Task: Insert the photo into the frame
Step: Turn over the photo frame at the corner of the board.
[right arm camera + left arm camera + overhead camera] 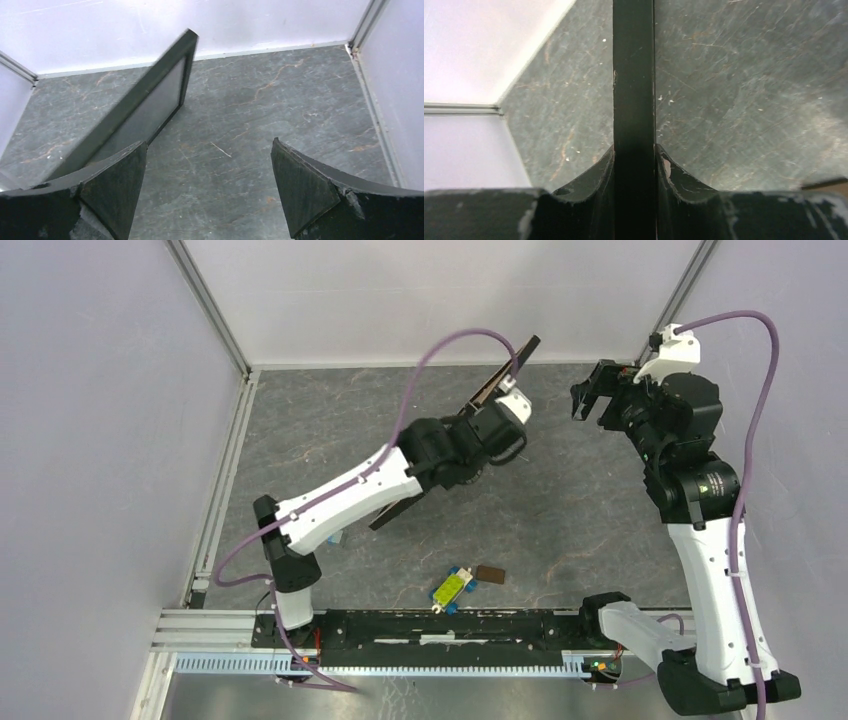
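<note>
Left gripper (pixel 500 392) is clamped on the frame (pixel 525 350), which slants edge-on with its high end toward the back wall and its low end under the forearm. Right gripper (pixel 588 398) hangs spread to the right, apart from the frame. Bench (pixel 330 430): dark grey marbled, pale walls on three sides. A yellow-green and blue object (pixel 451 588) and a small brown tile (pixel 490 573) lie near the front rail. Left wrist: a black frame rail (pixel 634 100) runs upright between the fingers (pixel 594 175), both pads touching it. Right wrist: gripper (pixel 210 150) gapes with nothing in it; the tilted frame (pixel 150 82) stands ahead and left.
</note>
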Robot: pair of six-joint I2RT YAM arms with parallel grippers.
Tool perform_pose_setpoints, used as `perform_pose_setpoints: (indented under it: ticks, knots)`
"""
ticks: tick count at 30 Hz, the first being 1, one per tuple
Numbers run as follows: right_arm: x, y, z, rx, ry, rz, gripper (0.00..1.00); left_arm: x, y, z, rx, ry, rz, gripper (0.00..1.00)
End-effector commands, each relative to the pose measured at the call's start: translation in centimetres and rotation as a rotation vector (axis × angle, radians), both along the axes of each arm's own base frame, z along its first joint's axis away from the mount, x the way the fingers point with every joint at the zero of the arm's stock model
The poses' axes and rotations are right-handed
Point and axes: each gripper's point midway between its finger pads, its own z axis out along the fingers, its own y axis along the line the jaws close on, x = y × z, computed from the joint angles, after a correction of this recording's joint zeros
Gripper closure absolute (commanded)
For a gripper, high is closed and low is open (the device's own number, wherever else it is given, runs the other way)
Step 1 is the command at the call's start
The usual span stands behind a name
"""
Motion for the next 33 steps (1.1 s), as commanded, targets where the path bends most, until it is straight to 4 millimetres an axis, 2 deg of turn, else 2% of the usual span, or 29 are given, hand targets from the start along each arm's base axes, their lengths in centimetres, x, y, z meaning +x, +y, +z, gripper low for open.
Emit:
perform_pose_setpoints:
  ticks: [1,10,15,18,22,25,33]
  knots:
    - [0.6,-0.7,-2.4,-0.094,0.054,-0.011,0.02,1.6,2.8,5.7,-0.266,0.022,0.057,0.98]
    - [0.7,0.2,-5.1,-0.09,0.115,0.041,0.02,5.1,8.5,6.3,-0.668,0.189,0.159,0.98]
    - [0.8,0.6,-6.6,-0.089,0.149,0.064,0.02,6.4,12.9,5.5,-0.891,0.23,0.296,0.98]
    - [0.9,0.8,-7.2,-0.087,0.157,0.074,0.02,7.0,16.3,4.2,-1.067,0.243,0.446,0.98]
    - [1.0,1.3,-7.9,-0.076,0.172,0.095,0.02,7.0,20.8,3.9,-1.277,0.13,0.605,0.98]
    - [1.1,1.7,-8.5,-0.065,0.183,0.112,0.02,6.5,23.6,3.5,-1.36,-0.001,0.711,0.98]
    - [1.0,2.6,-9.5,-0.042,0.203,0.157,0.03,4.3,29.5,0.1,-1.679,-0.335,0.969,0.98]
